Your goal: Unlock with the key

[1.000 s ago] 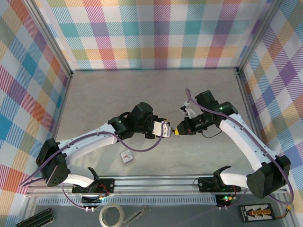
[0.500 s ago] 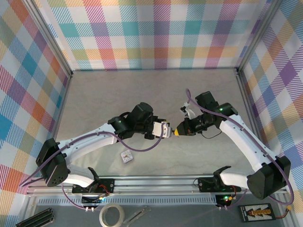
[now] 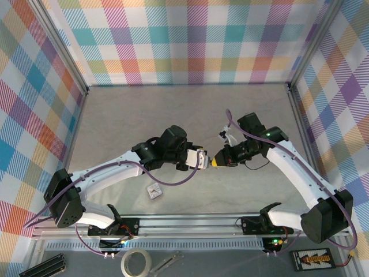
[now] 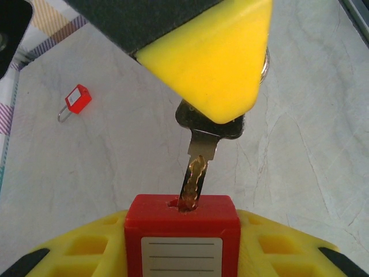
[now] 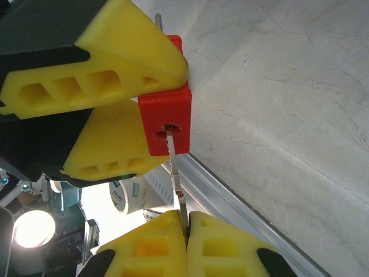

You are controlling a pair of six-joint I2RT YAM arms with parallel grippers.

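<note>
Top external: left arm runs from its base at the lower left up and to the right, wrist pointing toward the middle of the counter; right arm rises from its base at the lower right, bends at the elbow and turns leftward and down; left fingers and right fingers meet tip to tip above the counter, near its centre.

Left wrist: left fingers are closed on a red padlock, clamping it at both sides, keyhole face turned toward the right fingers; white label on the near face carries ruled lines, no writing legible; the key is pinched by its head in the right fingers, which are pressed fully together on it; blade tip sits in the keyhole, most of the blade outside.

Right wrist: blade lies in line with the slot; depth inside the lock cannot be told; shackle mostly hidden behind the left fingers, a short metal end showing above the body.

Other: second red padlock lies on the counter, well apart; small white object lies near the left arm, too small to identify; held padlock and key barely resolvable from above.
</note>
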